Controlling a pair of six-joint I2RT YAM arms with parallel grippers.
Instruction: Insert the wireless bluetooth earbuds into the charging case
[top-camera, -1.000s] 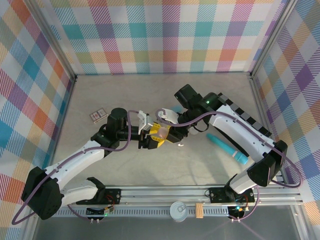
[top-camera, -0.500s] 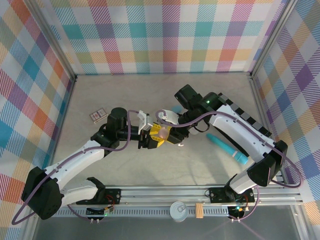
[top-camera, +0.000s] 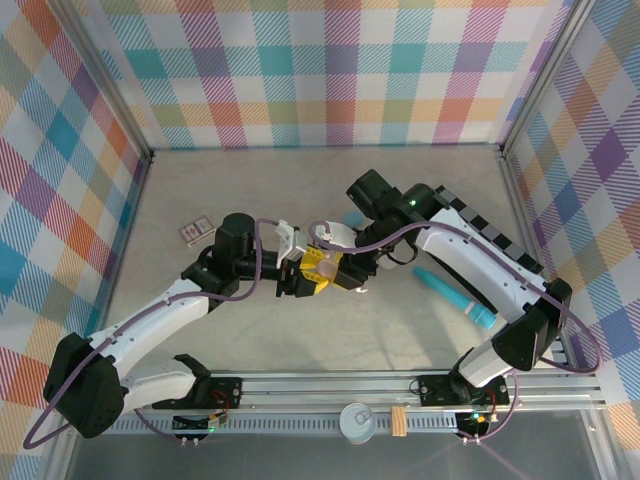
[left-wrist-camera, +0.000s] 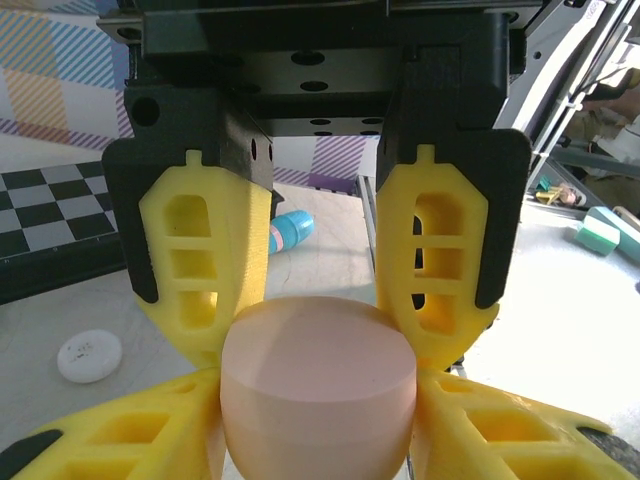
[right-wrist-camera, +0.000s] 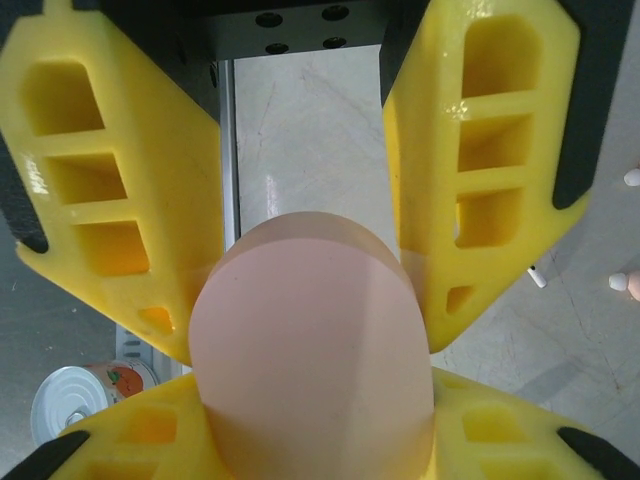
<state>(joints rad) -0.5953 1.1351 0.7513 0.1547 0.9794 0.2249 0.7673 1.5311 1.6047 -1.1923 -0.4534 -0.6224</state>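
A closed pink charging case (top-camera: 322, 265) hangs above the table between both grippers. My left gripper (top-camera: 305, 273) is shut on it from the left. In the left wrist view its yellow fingers (left-wrist-camera: 205, 280) press the sides of the charging case (left-wrist-camera: 318, 390). My right gripper (top-camera: 340, 268) is shut on the same case from the right. In the right wrist view the charging case (right-wrist-camera: 312, 350) sits between that gripper's fingers (right-wrist-camera: 480, 190). Tiny pale earbuds (right-wrist-camera: 622, 282) lie on the table at that view's right edge. One small white piece (top-camera: 361, 290) lies just below the right gripper.
A long teal tube (top-camera: 455, 298) lies to the right. A teal item (top-camera: 352, 217) sits behind the grippers, and a small card (top-camera: 195, 231) lies to the left. A can (top-camera: 357, 420) and a cork (top-camera: 399, 421) stand by the front rail. A white disc (left-wrist-camera: 89, 355) lies on the table.
My left gripper's jaws have closed in a little on the pink case. Both arms have stayed almost where they were.
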